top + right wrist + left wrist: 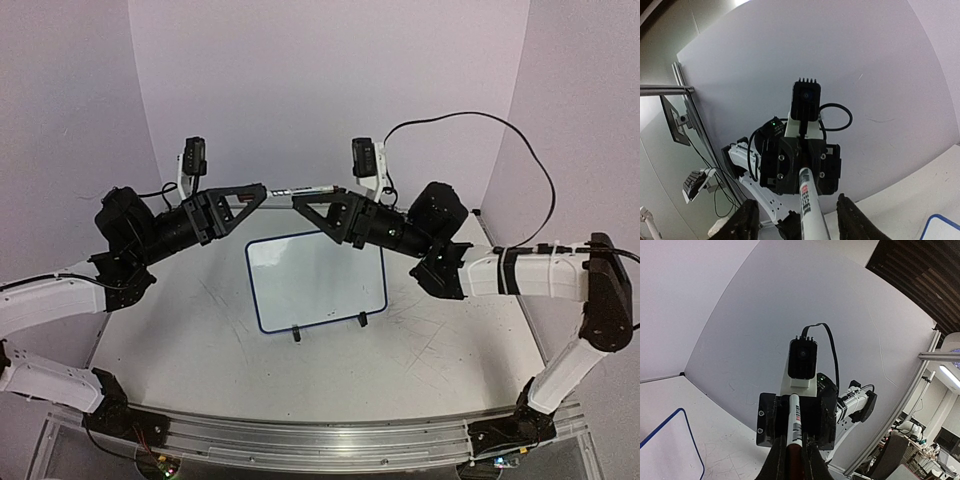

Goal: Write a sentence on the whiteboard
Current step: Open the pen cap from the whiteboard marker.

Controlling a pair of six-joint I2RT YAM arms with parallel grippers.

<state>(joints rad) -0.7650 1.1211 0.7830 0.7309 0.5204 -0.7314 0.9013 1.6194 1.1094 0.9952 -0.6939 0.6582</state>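
Note:
The whiteboard [315, 280] lies on the table below both grippers, white with a dark blue rim and two black feet. Its face is blank; the sentence does not show. A white marker [305, 189] hangs level in the air between the grippers. My left gripper [262, 190] is shut on one end of it; in the left wrist view the fingers [774, 462] pinch the marker [795, 415]. My right gripper [298, 202] faces it with its jaws wide open either side of the marker [807, 200], not touching it. A board corner shows in each wrist view [670, 450] [945, 230].
The scratched white tabletop [200, 340] spreads around the board. A curved white backdrop [320, 80] stands behind. A black cable [520, 140] loops above the right arm. A metal rail [320, 435] runs along the near edge.

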